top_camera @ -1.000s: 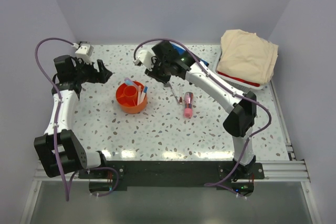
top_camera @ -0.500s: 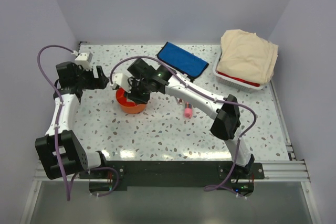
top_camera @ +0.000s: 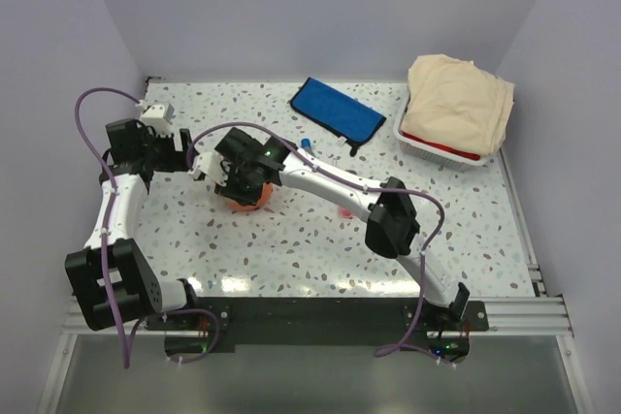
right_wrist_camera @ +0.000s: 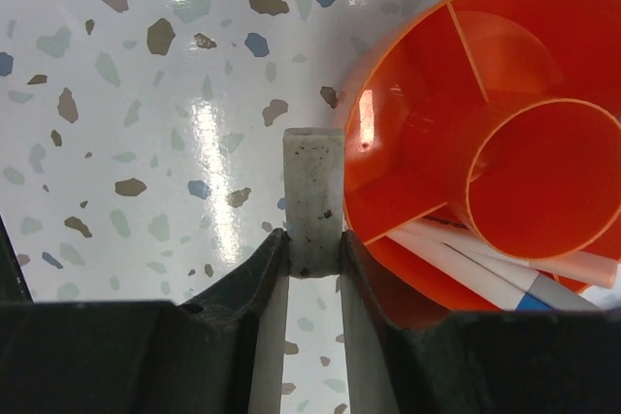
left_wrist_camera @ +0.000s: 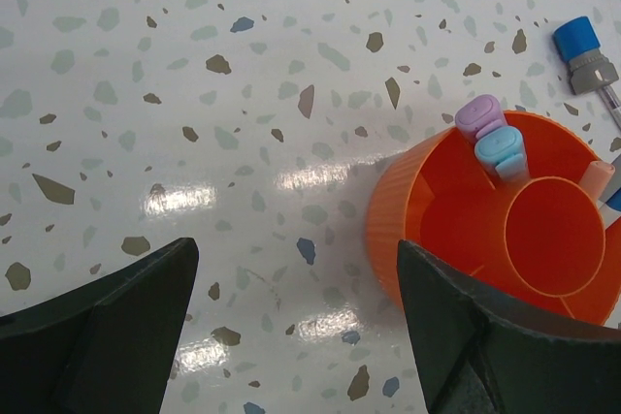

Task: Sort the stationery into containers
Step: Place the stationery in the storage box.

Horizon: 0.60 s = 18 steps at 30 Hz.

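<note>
The round orange tub (right_wrist_camera: 485, 143) stands left of centre, with white pens (right_wrist_camera: 495, 269) lying in one compartment. My right gripper (right_wrist_camera: 313, 249) hangs just outside the tub's rim, shut on a pale grey speckled eraser block (right_wrist_camera: 313, 199). In the left wrist view the tub (left_wrist_camera: 456, 230) holds a lilac marker (left_wrist_camera: 478, 115) and a light-blue-capped one (left_wrist_camera: 500, 150). My left gripper (left_wrist_camera: 296, 259) is open beside the tub, nothing between its fingers. A blue-capped item (left_wrist_camera: 585, 48) lies on the table past the tub. The blue pouch (top_camera: 337, 111) lies flat at the back.
A white basket (top_camera: 427, 147) with a red cloth and a beige cloth (top_camera: 458, 99) sits at the back right. The right arm stretches across the middle of the table and partly hides a pink item (top_camera: 344, 211).
The right arm swung left from the table's middle to the orange tub, carrying the grey block and uncovering the blue pouch. The left gripper shifted slightly.
</note>
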Motion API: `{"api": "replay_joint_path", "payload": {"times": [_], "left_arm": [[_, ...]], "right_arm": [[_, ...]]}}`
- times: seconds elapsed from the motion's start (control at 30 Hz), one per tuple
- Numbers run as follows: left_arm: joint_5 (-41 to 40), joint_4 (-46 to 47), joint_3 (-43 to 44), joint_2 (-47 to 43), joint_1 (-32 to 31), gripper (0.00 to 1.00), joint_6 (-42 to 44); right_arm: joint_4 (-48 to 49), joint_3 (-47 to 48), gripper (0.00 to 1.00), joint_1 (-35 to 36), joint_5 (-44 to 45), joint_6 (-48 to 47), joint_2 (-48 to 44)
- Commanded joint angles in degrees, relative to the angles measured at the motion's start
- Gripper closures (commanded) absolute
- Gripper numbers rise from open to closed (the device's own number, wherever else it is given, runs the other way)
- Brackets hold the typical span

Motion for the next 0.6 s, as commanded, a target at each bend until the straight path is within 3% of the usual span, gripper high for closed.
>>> {"api": "replay_joint_path", "payload": {"times": [0.0, 0.37, 0.57], "left_arm": [[0.15, -0.3, -0.48, -1.33, 0.52, 0.12, 1.14], [-0.02, -0.39, 0.31, -0.45, 0.52, 0.12, 1.49], [-0.29, -0.3, 1.01, -0.27, 0.52, 0.12, 1.49]], "right_arm": [[1.42, 3.11, 0.75, 0.2, 2.71, 2.25, 0.22], [3.26, 5.48, 0.75, 0.2, 4.82, 2.95, 1.28], [3.62, 6.01, 0.66, 0.2, 6.67, 3.13, 2.42]]}}
